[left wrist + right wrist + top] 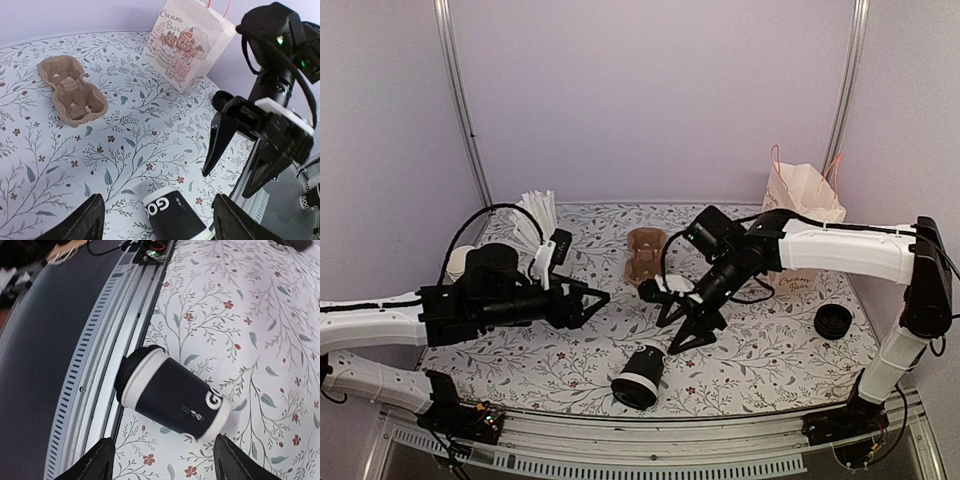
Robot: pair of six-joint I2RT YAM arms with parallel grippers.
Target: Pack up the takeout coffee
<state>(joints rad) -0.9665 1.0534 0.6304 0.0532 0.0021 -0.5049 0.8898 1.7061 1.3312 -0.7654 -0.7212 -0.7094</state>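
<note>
takeout coffee [640,378], a small black paper cup with a round black plastic lid, lies on its side on the flowered table [770,350], near the front edge, with the lid end turned toward the grey metal rail [100,365]. the right gripper [682,328] hangs just above it with the jaws spread wide and holding nothing. the left gripper [592,305] is also spread and holds nothing, a little apart to the left.

i think the main danger is rolling. the cup is round and not standing, so if one finger touches it before the other, it may roll away toward the rail and perhaps over the edge. a too strong squeeze on the paper wall could dent it or push the lid off. the white paper bag [803,195] stands well apart at the far right, so the carry is long and a weak grasp may slip.
</note>
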